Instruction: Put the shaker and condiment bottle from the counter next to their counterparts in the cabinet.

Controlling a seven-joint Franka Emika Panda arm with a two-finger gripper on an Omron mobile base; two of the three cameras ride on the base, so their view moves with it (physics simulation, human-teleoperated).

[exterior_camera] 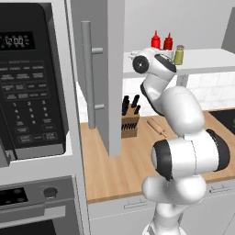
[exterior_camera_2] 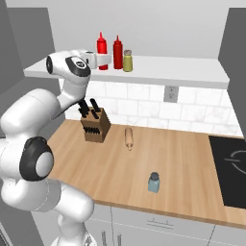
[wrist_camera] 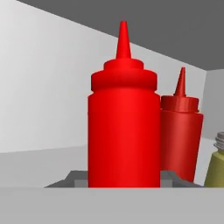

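The bright red condiment bottle (wrist_camera: 124, 131) stands upright on the cabinet's white shelf (exterior_camera_2: 182, 67), close in the hand view. My gripper (wrist_camera: 124, 177) is shut on its base, one grey fingertip (wrist_camera: 78, 177) against each side. In the right base view the hand reaches along the shelf to this bottle (exterior_camera_2: 101, 45). Right beside it is the darker red bottle (exterior_camera_2: 117, 49) (wrist_camera: 181, 140), then the yellow-green shaker (exterior_camera_2: 128, 61) (wrist_camera: 215, 168). The pale blue-grey shaker (exterior_camera_2: 153, 182) stands on the wooden counter near the front edge. The grey cabinet door (exterior_camera: 110, 69) is swung open, bar handle (exterior_camera: 87, 69) towards me.
A knife block (exterior_camera_2: 94, 126) and a rolling pin (exterior_camera_2: 129, 138) lie on the counter below the shelf. A black cooktop (exterior_camera_2: 230, 163) is at the right end. A microwave (exterior_camera: 27, 82) over an oven stands at the left.
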